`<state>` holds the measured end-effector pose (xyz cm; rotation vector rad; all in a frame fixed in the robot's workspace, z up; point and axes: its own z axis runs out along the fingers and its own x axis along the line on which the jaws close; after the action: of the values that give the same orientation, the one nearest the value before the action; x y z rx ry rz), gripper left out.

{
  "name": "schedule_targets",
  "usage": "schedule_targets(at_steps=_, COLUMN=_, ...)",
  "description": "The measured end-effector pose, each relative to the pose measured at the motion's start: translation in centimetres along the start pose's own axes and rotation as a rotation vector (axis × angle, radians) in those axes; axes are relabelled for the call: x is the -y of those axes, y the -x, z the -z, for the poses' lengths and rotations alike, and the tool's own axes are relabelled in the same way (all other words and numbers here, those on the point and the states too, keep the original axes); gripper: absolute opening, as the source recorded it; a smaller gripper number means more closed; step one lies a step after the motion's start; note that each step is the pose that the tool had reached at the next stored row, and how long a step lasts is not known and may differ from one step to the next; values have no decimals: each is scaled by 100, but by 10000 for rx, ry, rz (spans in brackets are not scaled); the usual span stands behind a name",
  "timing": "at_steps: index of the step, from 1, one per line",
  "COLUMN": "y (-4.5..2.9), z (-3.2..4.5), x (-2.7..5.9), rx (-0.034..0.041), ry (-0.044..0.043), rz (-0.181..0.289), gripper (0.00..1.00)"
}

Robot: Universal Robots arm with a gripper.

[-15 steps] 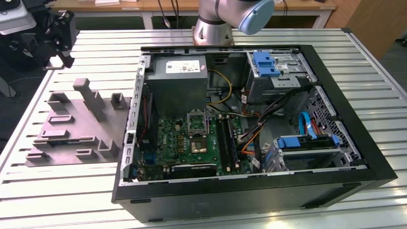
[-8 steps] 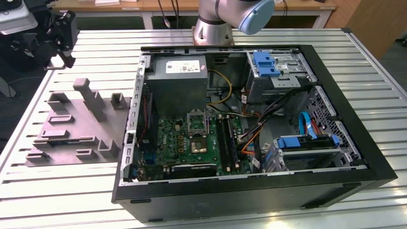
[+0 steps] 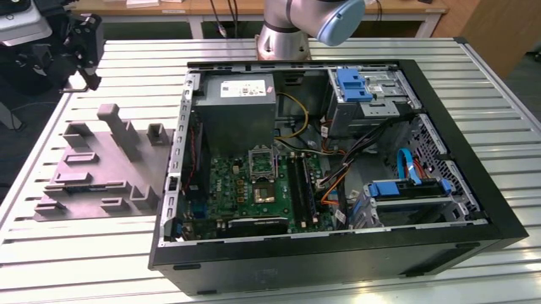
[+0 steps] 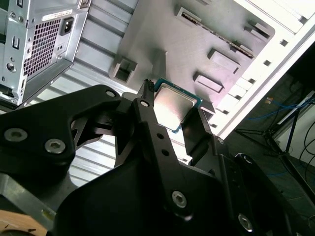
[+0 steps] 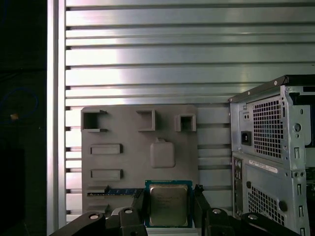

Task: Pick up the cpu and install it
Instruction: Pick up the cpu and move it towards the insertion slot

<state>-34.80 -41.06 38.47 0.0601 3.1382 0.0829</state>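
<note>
Arm (image 3: 287, 28) is based at the table's far edge and reaches to the exterior view's left, with its black wrist end (image 3: 76, 47) raised off the surface. Gripper (image 5: 169, 196) is closed on the cpu (image 5: 168, 204), one finger on each of two opposite edges. The fingers (image 5: 139, 206) are tight against the rim and the silver lid faces both wrist views. Cpu is in the air, touching nothing but the fingers. Well below the hand, beyond the fingertips, is a grey moulded fixture plate (image 5: 123, 162) with pockets and posts. Beside that, well apart from the hand, an open PC case (image 3: 338, 253) lies on its side, green motherboard (image 3: 253, 183) up. Everything sits on a slatted aluminium table (image 3: 85, 253). A wooden bench (image 3: 169, 6) stands behind it, with dark floor (image 4: 256, 147) past the table edge.
</note>
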Motion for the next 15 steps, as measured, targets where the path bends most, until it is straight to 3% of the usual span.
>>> schedule_targets(at_steps=15, y=35, z=0, x=-1, rx=-1, ry=-1, rz=0, gripper=47)
